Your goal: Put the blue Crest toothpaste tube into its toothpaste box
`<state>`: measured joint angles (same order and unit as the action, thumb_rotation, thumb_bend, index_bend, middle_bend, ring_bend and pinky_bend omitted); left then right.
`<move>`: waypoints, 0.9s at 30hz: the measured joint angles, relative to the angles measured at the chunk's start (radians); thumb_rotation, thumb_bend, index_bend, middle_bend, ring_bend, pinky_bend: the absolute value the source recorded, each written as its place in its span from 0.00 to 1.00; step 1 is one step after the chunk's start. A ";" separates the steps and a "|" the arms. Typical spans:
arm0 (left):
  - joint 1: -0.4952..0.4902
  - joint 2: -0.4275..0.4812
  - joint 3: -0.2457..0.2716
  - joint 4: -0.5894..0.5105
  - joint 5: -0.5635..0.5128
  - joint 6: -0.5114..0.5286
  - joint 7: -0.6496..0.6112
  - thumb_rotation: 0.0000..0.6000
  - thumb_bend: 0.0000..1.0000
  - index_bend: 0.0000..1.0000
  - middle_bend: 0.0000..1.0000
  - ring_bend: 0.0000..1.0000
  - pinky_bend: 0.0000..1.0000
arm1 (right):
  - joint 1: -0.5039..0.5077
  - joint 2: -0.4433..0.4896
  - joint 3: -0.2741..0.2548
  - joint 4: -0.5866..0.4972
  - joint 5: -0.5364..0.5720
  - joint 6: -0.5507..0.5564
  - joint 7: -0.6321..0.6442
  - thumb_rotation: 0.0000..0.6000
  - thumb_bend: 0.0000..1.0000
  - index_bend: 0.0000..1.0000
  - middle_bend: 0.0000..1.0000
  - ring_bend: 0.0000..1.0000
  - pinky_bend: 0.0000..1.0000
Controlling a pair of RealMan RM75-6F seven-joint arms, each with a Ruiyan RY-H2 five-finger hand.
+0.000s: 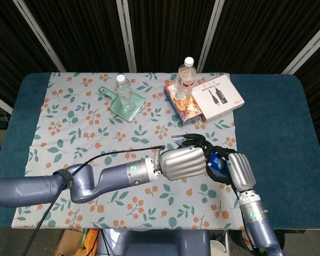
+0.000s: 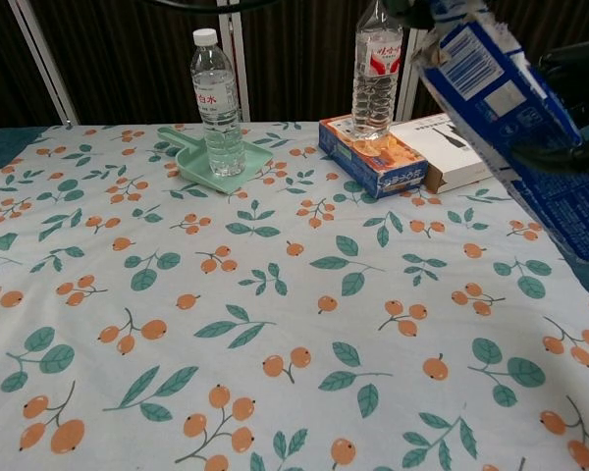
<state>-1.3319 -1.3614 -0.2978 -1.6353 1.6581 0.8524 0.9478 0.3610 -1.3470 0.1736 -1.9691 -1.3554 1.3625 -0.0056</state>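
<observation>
Down at the lower right, the right hand point(image 1: 240, 170) is gripping the toothpaste box point(image 2: 491, 88), fingers wrapped around it; the left hand point(image 1: 184, 162) is covering its mouth, fingers' grip unclear, tube hidden.

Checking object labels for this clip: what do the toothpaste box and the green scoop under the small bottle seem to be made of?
Toothpaste box: likely printed cardboard, slightly glossy, with flat panels, sharp folds and a barcode. Green scoop: probably moulded plastic, uniform mint colour, smooth matte surface.
</observation>
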 measured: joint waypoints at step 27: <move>0.035 0.041 -0.128 -0.023 0.042 0.277 -0.165 1.00 0.05 0.17 0.16 0.14 0.24 | -0.071 -0.047 0.130 0.040 -0.004 0.146 0.319 1.00 0.36 0.45 0.51 0.45 0.40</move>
<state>-1.2964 -1.3201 -0.4262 -1.6579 1.7002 1.1291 0.7828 0.2903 -1.3940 0.3040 -1.9294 -1.3594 1.5087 0.3133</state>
